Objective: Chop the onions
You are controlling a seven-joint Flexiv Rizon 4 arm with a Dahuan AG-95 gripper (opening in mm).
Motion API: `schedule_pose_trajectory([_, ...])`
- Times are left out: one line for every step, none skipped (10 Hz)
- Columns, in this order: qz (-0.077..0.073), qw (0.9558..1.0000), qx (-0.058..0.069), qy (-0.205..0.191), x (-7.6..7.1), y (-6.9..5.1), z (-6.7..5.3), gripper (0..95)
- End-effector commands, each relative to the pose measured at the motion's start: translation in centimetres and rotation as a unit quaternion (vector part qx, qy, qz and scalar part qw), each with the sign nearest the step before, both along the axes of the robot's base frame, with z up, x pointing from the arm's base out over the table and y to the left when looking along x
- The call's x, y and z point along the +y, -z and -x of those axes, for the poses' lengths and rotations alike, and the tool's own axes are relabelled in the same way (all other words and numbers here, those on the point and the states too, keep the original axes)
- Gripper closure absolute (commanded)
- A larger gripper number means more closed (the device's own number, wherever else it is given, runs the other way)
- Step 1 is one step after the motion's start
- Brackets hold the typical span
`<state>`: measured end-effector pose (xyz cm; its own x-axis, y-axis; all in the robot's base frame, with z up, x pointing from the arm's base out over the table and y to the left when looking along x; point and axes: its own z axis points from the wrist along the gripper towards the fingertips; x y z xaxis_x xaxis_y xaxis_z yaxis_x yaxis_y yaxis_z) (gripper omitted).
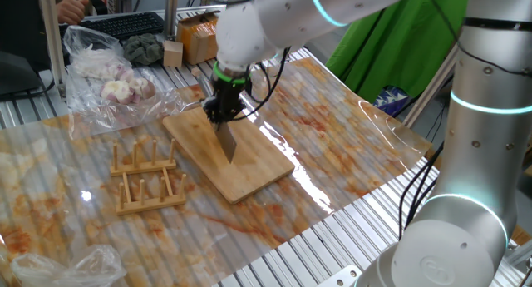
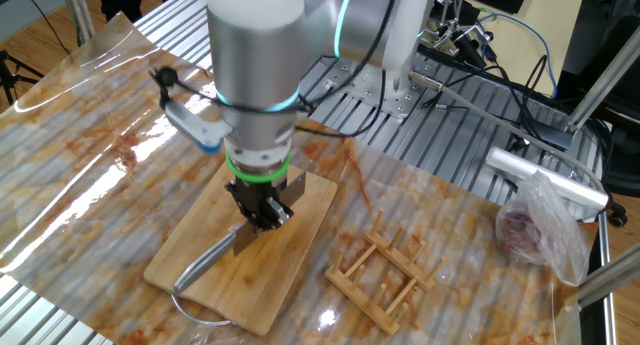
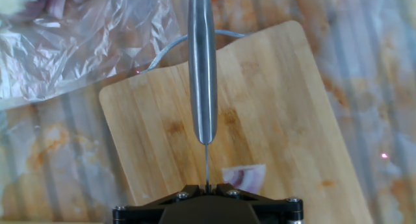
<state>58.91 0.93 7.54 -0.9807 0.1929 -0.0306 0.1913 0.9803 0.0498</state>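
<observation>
My pincer is clamped on the knife, blade edge down over the wooden board on the counter, with the onion piece lying on the board just right of the blade near my fingertips.

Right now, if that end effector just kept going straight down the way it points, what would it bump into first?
Probably the wooden board: the knife held by the end effector would meet it first, just beside the onion piece.

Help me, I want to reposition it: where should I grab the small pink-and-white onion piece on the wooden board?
Probably pinch the onion piece across its two longer edges, from straight above: it lies flat on the wooden cutting board, close beside the steel knife.
</observation>
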Motion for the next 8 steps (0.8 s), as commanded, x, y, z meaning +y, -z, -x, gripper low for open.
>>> schedule_pose_trajectory([-0.008, 0.9999, 0.005, -0.004, -0.6, -1.1, 0.0, 95.0])
schedule_pose_trajectory([-0.008, 0.9999, 0.005, -0.010, -1.1, -1.6, 0.1, 95.0])
schedule_pose_trajectory([-0.008, 0.9998, 0.001, -0.020, -1.8, -1.9, 0.1, 95.0])
schedule_pose_trajectory([-0.008, 0.9998, -0.002, -0.019, -1.8, -1.8, 0.1, 95.0])
schedule_pose_trajectory([-0.007, 0.9998, -0.003, -0.020, -1.8, -1.8, 0.1, 95.0])
schedule_pose_trajectory([-0.008, 0.9998, -0.003, -0.021, -1.8, -1.7, 0.1, 95.0])
schedule_pose_trajectory([-0.007, 0.9997, -0.002, -0.022, -1.9, -1.6, 0.1, 95.0])
schedule_pose_trajectory([-0.006, 0.9997, -0.002, -0.025, -2.0, -1.6, 0.1, 95.0])
